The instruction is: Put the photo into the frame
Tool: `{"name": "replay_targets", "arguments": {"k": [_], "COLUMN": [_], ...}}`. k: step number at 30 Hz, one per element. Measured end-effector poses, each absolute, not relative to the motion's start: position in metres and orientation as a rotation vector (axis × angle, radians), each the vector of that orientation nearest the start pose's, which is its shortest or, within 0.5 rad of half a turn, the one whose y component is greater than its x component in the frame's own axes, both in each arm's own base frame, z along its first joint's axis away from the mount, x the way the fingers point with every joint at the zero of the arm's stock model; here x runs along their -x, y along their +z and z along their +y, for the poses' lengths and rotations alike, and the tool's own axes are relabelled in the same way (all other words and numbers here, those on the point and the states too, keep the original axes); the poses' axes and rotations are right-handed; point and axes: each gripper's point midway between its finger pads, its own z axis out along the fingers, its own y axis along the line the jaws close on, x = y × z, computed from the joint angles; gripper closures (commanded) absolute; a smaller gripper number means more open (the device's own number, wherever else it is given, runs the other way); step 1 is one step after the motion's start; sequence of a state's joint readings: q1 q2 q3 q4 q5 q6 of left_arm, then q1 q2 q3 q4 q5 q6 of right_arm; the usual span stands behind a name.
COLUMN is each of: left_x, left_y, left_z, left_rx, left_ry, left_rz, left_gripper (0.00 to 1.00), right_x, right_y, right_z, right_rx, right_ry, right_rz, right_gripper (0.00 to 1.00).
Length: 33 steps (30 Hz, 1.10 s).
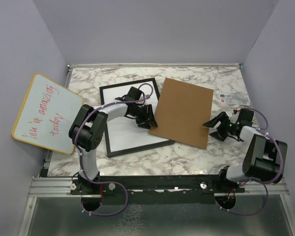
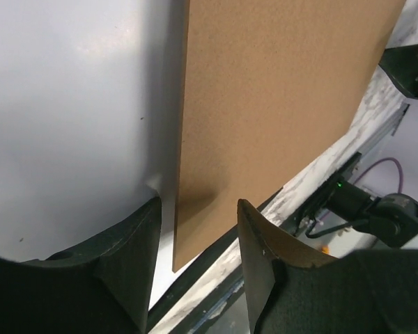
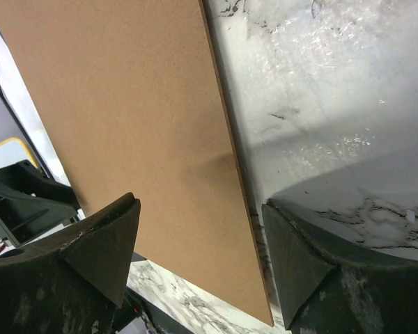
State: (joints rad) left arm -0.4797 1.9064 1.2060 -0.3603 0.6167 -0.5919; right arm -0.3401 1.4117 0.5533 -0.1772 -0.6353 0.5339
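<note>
The black frame (image 1: 104, 123) lies flat left of centre, and its edge also shows in the left wrist view (image 2: 192, 282). A plain white sheet (image 1: 125, 135) fills it, also seen in the left wrist view (image 2: 70, 125). No sunflower print shows, so I cannot tell if this sheet is the photo's back. A brown backing board (image 1: 184, 110) lies over the frame's right edge. My left gripper (image 1: 146, 118) is open, its jaws either side of the board's near left corner (image 2: 198, 203). My right gripper (image 1: 217, 125) is open, straddling the board's right edge (image 3: 200, 202).
A yellow-rimmed whiteboard (image 1: 48, 113) with red writing leans off the table's left side. A small white label (image 1: 233, 98) lies at the back right. Grey walls close in the back and both sides. The marble tabletop (image 3: 334, 104) shows right of the board.
</note>
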Motion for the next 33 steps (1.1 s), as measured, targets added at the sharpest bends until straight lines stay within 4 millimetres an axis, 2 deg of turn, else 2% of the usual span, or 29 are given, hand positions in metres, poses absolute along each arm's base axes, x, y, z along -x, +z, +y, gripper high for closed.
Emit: {"name": "replay_targets", "arguments": {"k": [5, 14, 21, 24, 27, 30, 33], "left_x": [-0.294, -0.288, -0.288, -0.288, -0.287, -0.286, -0.288], "left_y": [0.056, 0.069, 0.079, 0.088, 0.099, 0.106, 0.117], "left_z": [-0.301, -0.305, -0.308, -0.316, -0.328, -0.336, -0.337], "left_rx": [-0.085, -0.120, -0.126, -0.125, -0.150, -0.171, -0.182], "left_ry": [-1.250, -1.383, -1.465, -1.534, -1.602, -1.647, -1.695], "left_rz": [2.818, 2.804, 2.780, 2.747, 2.704, 2.674, 2.640], "left_gripper": [0.52, 0.64, 0.59, 0.59, 0.73, 0.98, 1.00], "right_x": [-0.280, -0.280, -0.280, -0.277, -0.273, -0.270, -0.268], "right_y": [0.035, 0.037, 0.038, 0.039, 0.039, 0.039, 0.040], "right_z": [0.033, 0.040, 0.046, 0.054, 0.060, 0.065, 0.065], "right_rx": [-0.865, -0.859, -0.841, -0.833, -0.835, -0.844, -0.850], "right_ry": [0.930, 1.003, 1.059, 1.116, 1.157, 1.177, 1.168], "right_rz": [2.386, 2.373, 2.341, 2.336, 2.340, 2.350, 2.357], "right_gripper": [0.24, 0.25, 0.26, 0.26, 0.26, 0.26, 0.26]}}
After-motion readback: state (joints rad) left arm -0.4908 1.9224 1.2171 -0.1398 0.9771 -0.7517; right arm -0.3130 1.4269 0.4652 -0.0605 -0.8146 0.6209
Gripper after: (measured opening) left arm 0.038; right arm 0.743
